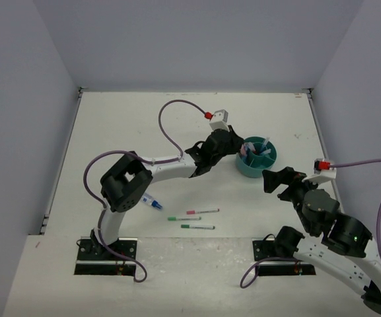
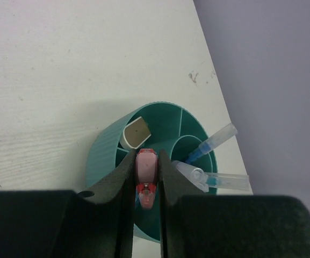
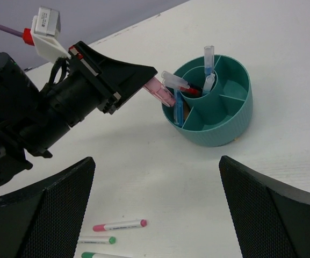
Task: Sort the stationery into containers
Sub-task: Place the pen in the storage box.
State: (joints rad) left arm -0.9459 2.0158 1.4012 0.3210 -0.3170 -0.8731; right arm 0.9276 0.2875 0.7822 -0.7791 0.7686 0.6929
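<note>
From above, the left gripper (image 1: 242, 149) reaches across the table (image 1: 124, 125) to the left rim of the teal cup (image 1: 255, 172), which stands right of the middle. Its jaws are too small here to tell how they stand. The right gripper (image 1: 274, 179) sits near the cup's front side, apart from it. Nearer the arm bases lie a pink pen (image 1: 203, 212), a green pen (image 1: 184, 218) and a second green pen (image 1: 197, 226). A blue-capped tube (image 1: 152, 202) lies beside the left arm.

In the left wrist view, the jaws are clamped on a pink highlighter (image 2: 146, 166), held lengthwise between them above the near part of the cup (image 2: 103, 150). A white eraser (image 2: 135, 133) stands in an outer compartment to the left. A clear tube (image 2: 215, 138) leans out from beside the middle ring, and a lower clear tube (image 2: 227, 181) leans out to the right.

In the right wrist view, the right gripper (image 3: 156, 161) has its jaws wide apart with nothing between them. Beyond them the left gripper (image 3: 150, 75) holds the highlighter (image 3: 161, 92) tilted down, its end at the cup's left rim (image 3: 219, 131). I cannot tell whether it touches. The pink pen (image 3: 120, 225) lies on the table (image 3: 144, 161) at the bottom.
</note>
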